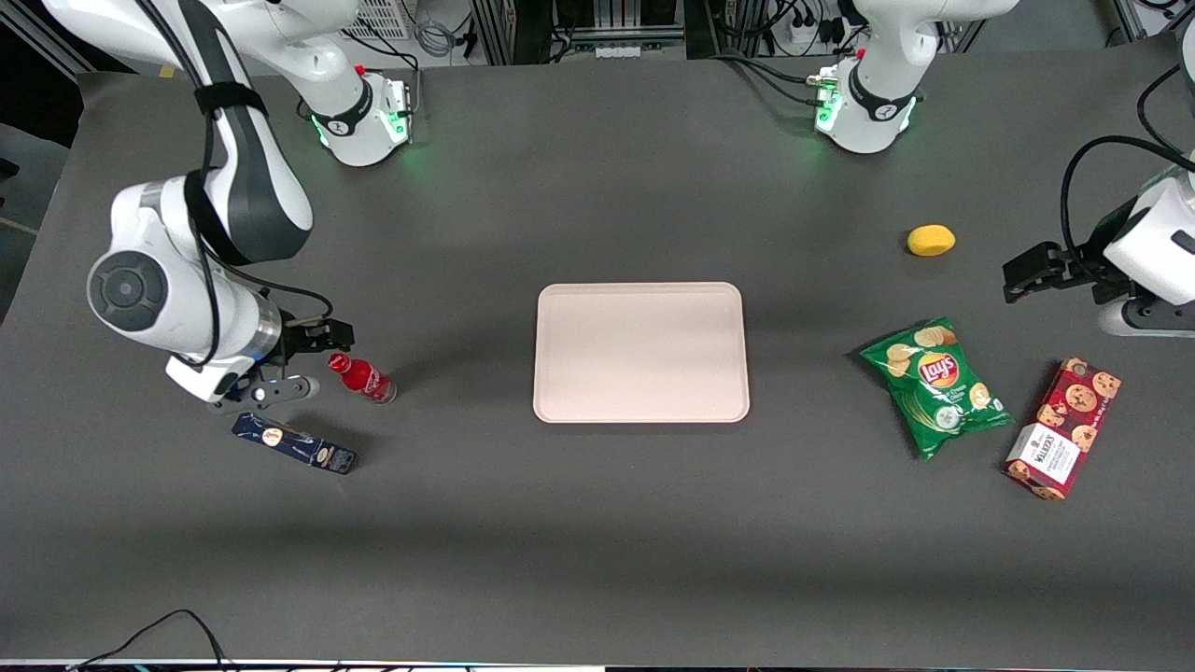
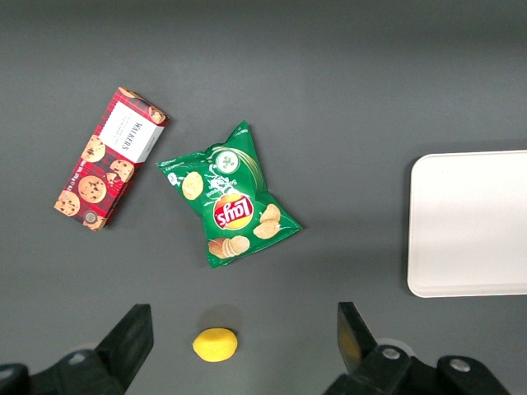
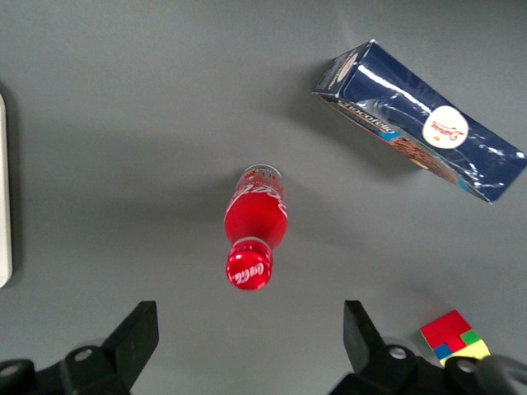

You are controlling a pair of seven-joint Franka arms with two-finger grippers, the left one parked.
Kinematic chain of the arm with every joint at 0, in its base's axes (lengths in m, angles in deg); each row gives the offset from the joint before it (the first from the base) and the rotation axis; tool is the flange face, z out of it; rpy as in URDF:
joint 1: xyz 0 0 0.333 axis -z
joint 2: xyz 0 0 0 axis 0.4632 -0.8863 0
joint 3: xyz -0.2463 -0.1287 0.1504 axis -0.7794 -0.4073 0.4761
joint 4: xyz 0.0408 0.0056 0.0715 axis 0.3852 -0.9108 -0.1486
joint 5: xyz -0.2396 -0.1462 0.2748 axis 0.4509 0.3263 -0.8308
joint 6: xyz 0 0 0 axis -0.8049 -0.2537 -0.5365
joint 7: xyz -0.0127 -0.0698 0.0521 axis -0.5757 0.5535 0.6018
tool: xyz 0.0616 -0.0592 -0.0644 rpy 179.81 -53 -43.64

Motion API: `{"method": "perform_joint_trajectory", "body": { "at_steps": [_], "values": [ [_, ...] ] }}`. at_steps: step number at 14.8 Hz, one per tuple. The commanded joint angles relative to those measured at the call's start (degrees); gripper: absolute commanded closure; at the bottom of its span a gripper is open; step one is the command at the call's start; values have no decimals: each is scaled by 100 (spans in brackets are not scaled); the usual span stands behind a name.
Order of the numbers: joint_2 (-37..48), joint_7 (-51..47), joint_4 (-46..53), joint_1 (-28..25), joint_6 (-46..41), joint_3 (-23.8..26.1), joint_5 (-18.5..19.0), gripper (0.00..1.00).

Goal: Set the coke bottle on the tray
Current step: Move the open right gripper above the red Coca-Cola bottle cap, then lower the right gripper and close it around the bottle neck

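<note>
The coke bottle (image 1: 364,377) is small and red with a red cap and stands upright on the grey table toward the working arm's end. It shows from above in the right wrist view (image 3: 255,226). My right gripper (image 1: 303,362) is open and empty, high over the table beside the bottle. In the right wrist view the gripper (image 3: 251,339) has its fingers spread wide, with the cap just outside the gap between them. The pale pink tray (image 1: 641,411) lies flat at the table's middle and holds nothing. Its edge shows in the right wrist view (image 3: 3,189).
A dark blue oblong box (image 1: 294,443) lies beside the bottle, nearer the front camera. A small colour cube (image 3: 454,337) sits close to one finger. A green chips bag (image 1: 936,385), a cookie box (image 1: 1064,427) and a yellow lemon (image 1: 931,240) lie toward the parked arm's end.
</note>
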Motion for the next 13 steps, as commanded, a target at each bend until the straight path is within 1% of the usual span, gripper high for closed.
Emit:
{"method": "perform_joint_trajectory", "body": {
  "at_steps": [1, 7, 13],
  "values": [
    [-246, 233, 107, -3, 159, 17, 68, 0],
    [-457, 277, 81, -3, 518, 61, 103, 0],
    [-624, 277, 81, 6, 695, 61, 121, 0]
  ]
}}
